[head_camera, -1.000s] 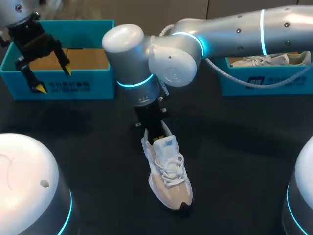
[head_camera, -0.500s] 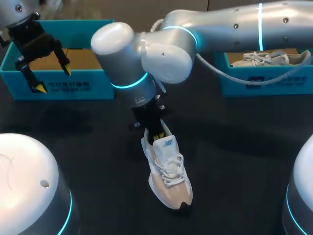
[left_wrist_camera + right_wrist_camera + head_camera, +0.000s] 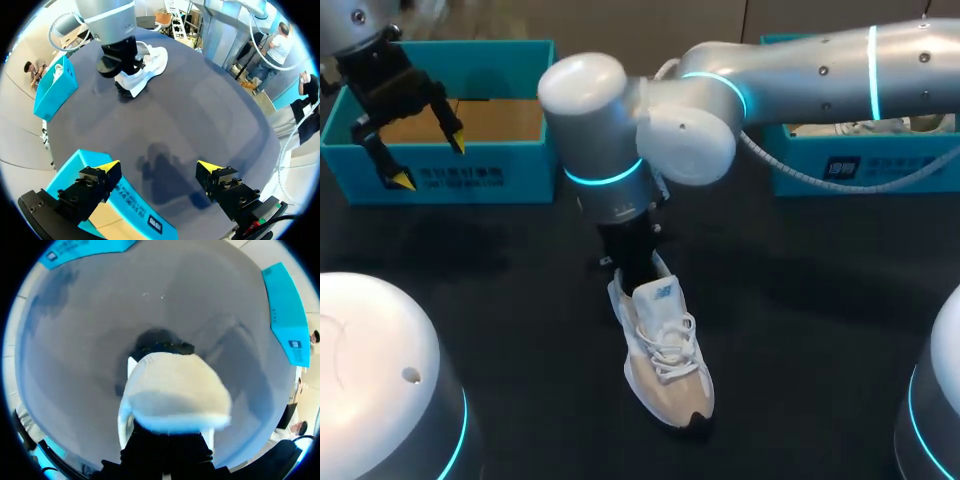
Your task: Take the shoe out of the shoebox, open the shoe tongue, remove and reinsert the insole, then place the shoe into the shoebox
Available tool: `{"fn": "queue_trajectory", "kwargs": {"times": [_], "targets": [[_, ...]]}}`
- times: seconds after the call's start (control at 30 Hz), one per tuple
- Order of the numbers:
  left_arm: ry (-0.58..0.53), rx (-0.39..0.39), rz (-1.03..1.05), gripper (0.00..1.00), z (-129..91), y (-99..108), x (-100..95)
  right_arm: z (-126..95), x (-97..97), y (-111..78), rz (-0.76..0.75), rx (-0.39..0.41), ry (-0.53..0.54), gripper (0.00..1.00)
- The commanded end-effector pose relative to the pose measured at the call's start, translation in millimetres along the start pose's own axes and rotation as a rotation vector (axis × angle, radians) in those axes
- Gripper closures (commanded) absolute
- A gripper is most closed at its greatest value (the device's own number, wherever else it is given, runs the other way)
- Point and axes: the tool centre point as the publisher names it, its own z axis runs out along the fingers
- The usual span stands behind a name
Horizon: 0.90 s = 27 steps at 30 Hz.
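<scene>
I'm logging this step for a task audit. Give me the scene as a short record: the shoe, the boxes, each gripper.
shoe: white and beige, upright on its sole on the table, outside both boxes
right gripper: at the shoe's heel opening; grip hidden
left gripper: open, empty, above the left shoebox
left shoebox: teal, no shoe visible inside
right shoebox: teal, holds a second shoe

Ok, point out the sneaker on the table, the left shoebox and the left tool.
sneaker (image 3: pixel 665 342), head view, on its laces.
left shoebox (image 3: pixel 520 172), head view, on its front wall.
left tool (image 3: pixel 157 167), left wrist view, midway between its yellow tips.
</scene>
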Motion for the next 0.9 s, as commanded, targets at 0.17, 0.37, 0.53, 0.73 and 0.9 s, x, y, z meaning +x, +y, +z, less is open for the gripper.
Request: {"fn": "queue_trajectory", "kwargs": {"times": [0.17, 0.37, 0.53, 0.73, 0.9], "targets": [[0.001, -0.001, 0.001, 0.0, 0, 0, 0.1, -39, -25.6, -18.5, -0.031, -0.073, 0.045, 1.0], [0.001, -0.001, 0.001, 0.0, 0, 0, 0.1, -40, -27.0, -18.3, -0.052, -0.068, 0.011, 1.0], [0.001, -0.001, 0.001, 0.0, 0, 0, 0.1, -30, -17.6, -15.9, -0.073, -0.058, -0.023, 1.0], [0.001, -0.001, 0.001, 0.0, 0, 0, 0.1, -21, -8.3, -14.8, -0.091, -0.06, -0.066, 1.0], [0.001, -0.001, 0.001, 0.0, 0, 0, 0.1, -13, -6.9, -14.6, -0.095, -0.058, -0.115, 1.0]]}}
